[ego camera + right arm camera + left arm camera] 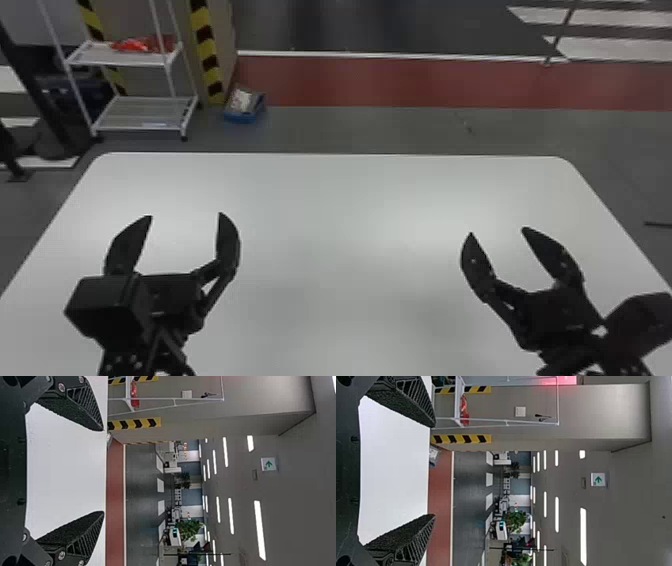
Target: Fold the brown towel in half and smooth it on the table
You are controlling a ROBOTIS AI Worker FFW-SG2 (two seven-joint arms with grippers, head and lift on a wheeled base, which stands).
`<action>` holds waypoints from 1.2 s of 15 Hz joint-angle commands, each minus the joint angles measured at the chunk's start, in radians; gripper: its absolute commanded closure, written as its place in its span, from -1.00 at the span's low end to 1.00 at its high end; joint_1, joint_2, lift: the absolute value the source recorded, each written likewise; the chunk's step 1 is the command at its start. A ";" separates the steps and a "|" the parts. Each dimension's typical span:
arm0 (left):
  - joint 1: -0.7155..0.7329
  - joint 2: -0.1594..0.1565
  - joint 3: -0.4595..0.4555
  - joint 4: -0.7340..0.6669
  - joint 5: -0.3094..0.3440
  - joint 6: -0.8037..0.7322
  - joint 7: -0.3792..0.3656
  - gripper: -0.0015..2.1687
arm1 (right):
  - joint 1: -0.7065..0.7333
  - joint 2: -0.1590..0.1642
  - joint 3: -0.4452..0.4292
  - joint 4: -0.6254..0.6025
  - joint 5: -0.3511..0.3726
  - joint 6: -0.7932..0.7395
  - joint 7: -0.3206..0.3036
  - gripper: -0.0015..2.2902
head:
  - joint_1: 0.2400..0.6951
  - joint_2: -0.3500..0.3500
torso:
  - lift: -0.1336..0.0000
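In the head view, the left gripper is held above the left part of the white table, its two black fingers spread wide with a gap between them. The right gripper is above the right part, well apart from the left one, its fingers also wide. Where the brown towel is, I cannot tell. Beyond the table, on the left, a white wire shelf rack bears a red item on its upper shelf. A blue bin sits on the floor near the striped pillar.

In the left wrist view, the left gripper's ribbed fingers stand well apart, with white tabletop seen between them. A green arrow sign hangs in the room behind.

In the right wrist view, the right gripper likewise has its fingers wide, tabletop between them; leafy greenery stands far beyond.
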 commanded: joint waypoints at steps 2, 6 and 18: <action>0.003 0.002 0.001 -0.001 0.001 -0.003 0.004 -0.94 | -0.004 0.001 0.002 0.001 -0.013 0.015 0.000 -0.87 | 1.00 -0.14 | -0.81; 0.006 0.002 0.001 -0.004 -0.001 -0.006 0.011 -0.94 | -0.002 0.003 0.002 -0.002 -0.016 0.015 0.006 -0.87 | 1.00 -0.13 | -0.81; 0.014 0.000 -0.006 -0.013 -0.007 -0.018 0.017 -0.94 | 0.010 0.004 -0.002 -0.010 -0.056 0.055 -0.008 -0.88 | 1.00 -0.15 | -0.81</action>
